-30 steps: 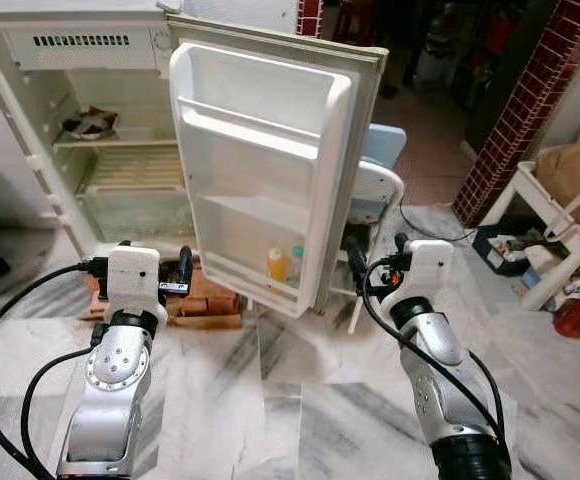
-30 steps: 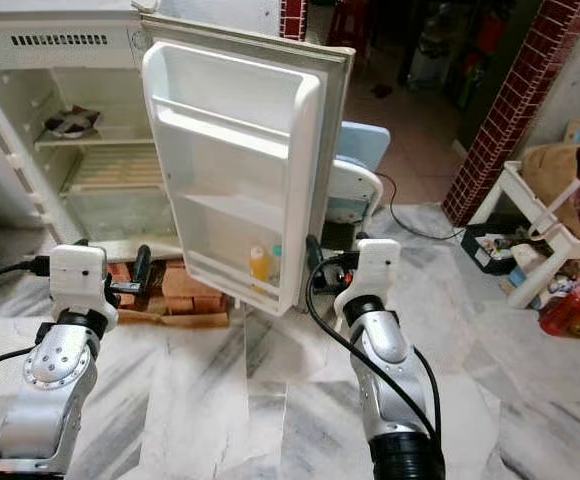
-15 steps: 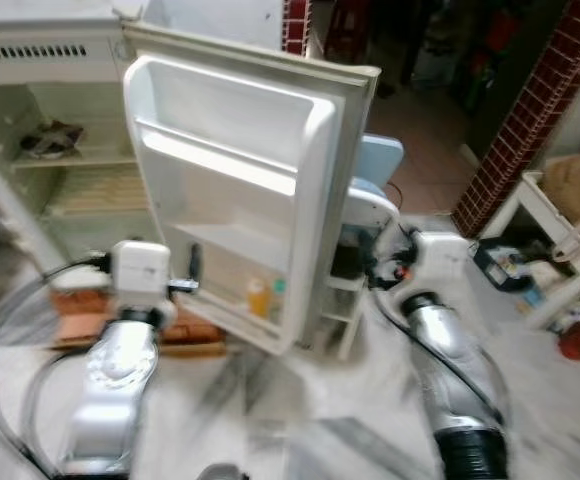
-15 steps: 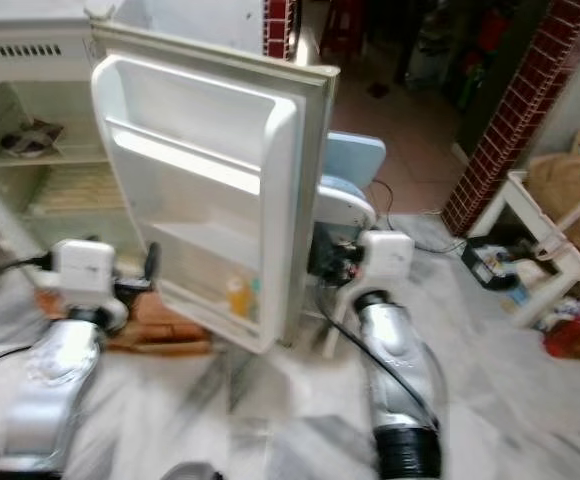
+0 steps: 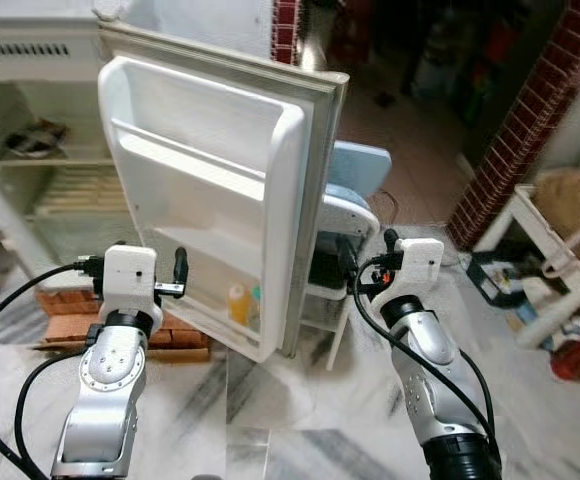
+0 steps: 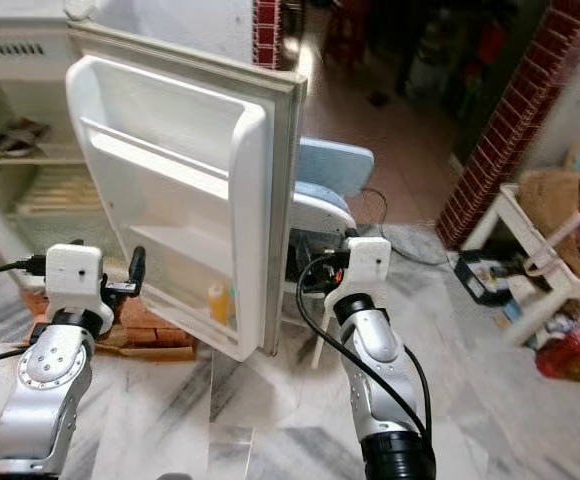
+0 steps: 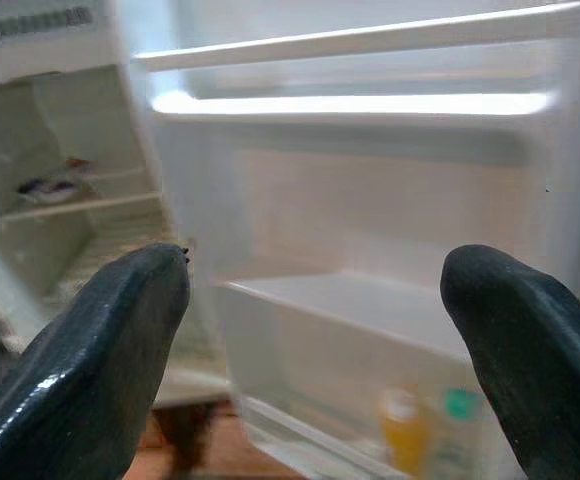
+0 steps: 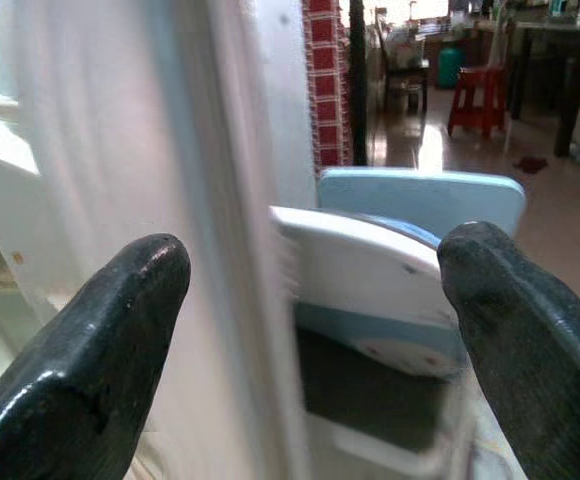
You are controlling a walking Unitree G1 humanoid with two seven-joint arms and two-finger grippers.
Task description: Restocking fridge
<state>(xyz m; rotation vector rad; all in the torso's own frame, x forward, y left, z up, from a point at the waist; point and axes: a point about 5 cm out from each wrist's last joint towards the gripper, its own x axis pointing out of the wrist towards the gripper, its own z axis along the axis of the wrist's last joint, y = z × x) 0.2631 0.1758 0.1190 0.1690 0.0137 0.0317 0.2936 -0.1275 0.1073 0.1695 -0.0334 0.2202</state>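
— Before us in the left eye view, what have we got?

— Our fridge (image 5: 30, 120) stands with its door (image 5: 210, 190) swung wide. Two bottles, one orange (image 5: 236, 303) and one with a green cap (image 5: 255, 300), sit in the bottom door rack. The upper door racks look bare, and on the inner shelf we make out only a small dark bundle (image 5: 30, 138). Our left gripper (image 5: 180, 268) hovers just short of the door's inner face; our right gripper (image 5: 355, 268) is held up past the door's outer edge, near a pale blue chair (image 5: 355, 195).

— And the right eye view, does it add anything?

— Same scene. Off to our right we see a white rack (image 6: 530, 250) with a brown bag (image 6: 555, 195) and some bright packets on the floor, blurred; we cannot tell whether those are the stock.

— Left wrist view?

— Our two black fingers (image 7: 90, 360) stand well apart with nothing between them, looking at the bottom door rack and its two bottles.

— Right wrist view?

— Fingers (image 8: 80, 340) apart again, empty, with the door's edge to one side and the blue chair beyond.

— So how far along are we?

— We judge it early: door open, two bottles in, most shelves still to fill, and neither gripper carrying anything. Fetching the next item is what remains.
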